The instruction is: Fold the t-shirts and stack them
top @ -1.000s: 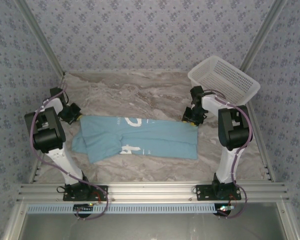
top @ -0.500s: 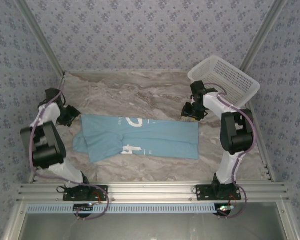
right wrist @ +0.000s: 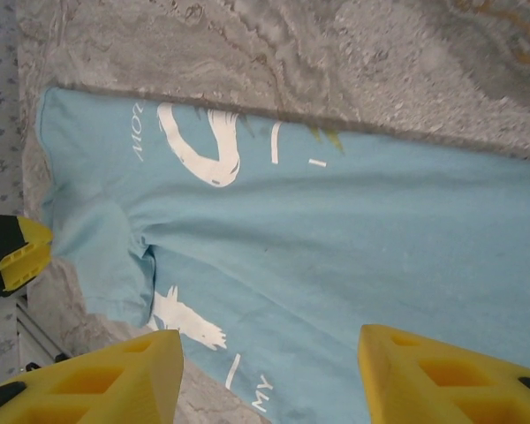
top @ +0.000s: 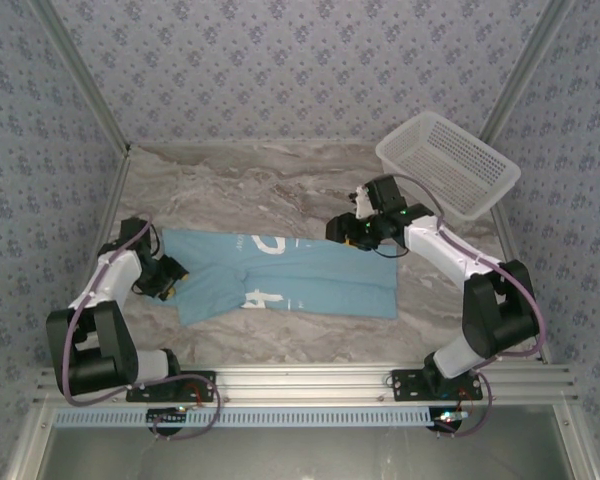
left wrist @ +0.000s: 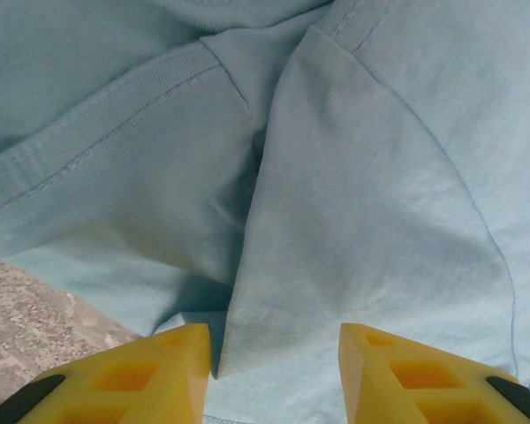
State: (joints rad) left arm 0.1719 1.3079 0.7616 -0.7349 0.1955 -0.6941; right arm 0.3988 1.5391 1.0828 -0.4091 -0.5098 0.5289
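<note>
**T-shirt (top: 300, 275) flat on the tabletop (top: 280, 185)**

The left gripper (top: 170, 280) (left wrist: 274, 353) hangs over the t-shirt's left end near the tabletop's left edge, fingers apart, holding nothing. The t-shirt lies folded lengthwise across the middle. The right gripper (top: 342, 228) (right wrist: 269, 371) hovers above its far edge, fingers spread, empty.

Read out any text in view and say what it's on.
"MY": small white print on the t-shirt, near its lower edge in the right wrist view; it seems to read so.
Small white print near its upper edge: too blurred to read.
Large white letters: folded over, only fragments, unreadable.
</note>
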